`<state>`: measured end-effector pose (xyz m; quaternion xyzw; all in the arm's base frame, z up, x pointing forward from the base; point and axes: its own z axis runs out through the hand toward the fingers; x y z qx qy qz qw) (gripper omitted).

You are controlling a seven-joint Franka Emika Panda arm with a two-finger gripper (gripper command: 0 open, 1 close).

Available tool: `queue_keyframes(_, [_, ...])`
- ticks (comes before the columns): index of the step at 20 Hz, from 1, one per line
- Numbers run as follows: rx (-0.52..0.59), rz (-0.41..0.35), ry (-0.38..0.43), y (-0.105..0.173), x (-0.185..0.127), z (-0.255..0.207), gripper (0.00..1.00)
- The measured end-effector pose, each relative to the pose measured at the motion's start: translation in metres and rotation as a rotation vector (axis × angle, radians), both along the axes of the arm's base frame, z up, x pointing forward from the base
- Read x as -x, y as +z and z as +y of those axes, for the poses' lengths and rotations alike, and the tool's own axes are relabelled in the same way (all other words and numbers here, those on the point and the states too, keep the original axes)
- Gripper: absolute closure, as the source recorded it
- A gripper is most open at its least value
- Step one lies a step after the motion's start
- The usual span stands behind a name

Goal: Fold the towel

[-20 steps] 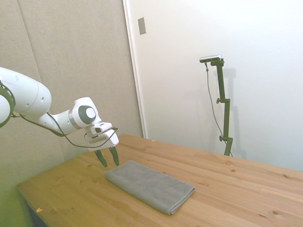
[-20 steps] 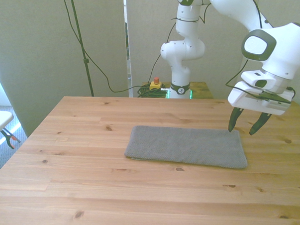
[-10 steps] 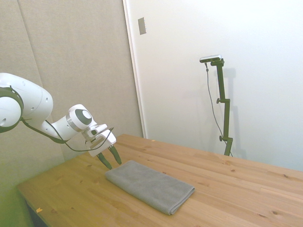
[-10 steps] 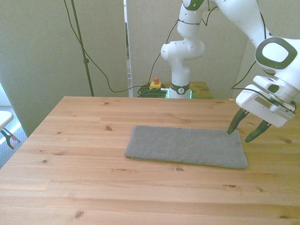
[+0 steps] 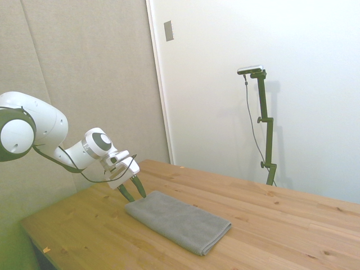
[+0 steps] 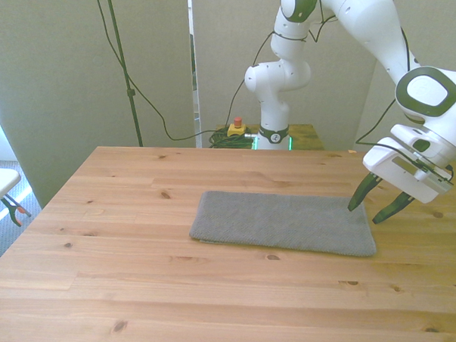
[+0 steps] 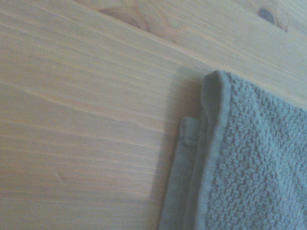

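Just beneath the gripper (image 6: 375, 208), whose fingers are spread and empty, lies 1 short end of the towel (image 6: 285, 223), flat on the table (image 6: 132, 280). At least 2 layers show at that edge. No grasp made; the next fold remains.

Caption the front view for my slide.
Open gripper hovers at the grey towel's corner on the wooden table.

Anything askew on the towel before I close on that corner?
Slightly: in the wrist view a lower layer pokes out past the grey towel's top hem near the corner. Otherwise it lies flat; the open claw straddles that end.
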<state>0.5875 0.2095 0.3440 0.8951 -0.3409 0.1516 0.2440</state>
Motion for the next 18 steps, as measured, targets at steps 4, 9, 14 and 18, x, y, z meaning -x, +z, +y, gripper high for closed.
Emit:
queue_keyframes(4, [0.014,0.004,-0.034,-0.002,-0.004,-0.023,0.00])
queue_keyframes(9, [0.035,0.005,-0.060,-0.004,-0.004,-0.049,1.00])
queue_keyframes(14, [0.029,-0.001,-0.050,-0.004,-0.002,-0.049,1.00])
queue_keyframes(18, [0.019,-0.006,-0.039,-0.007,-0.001,-0.046,1.00])
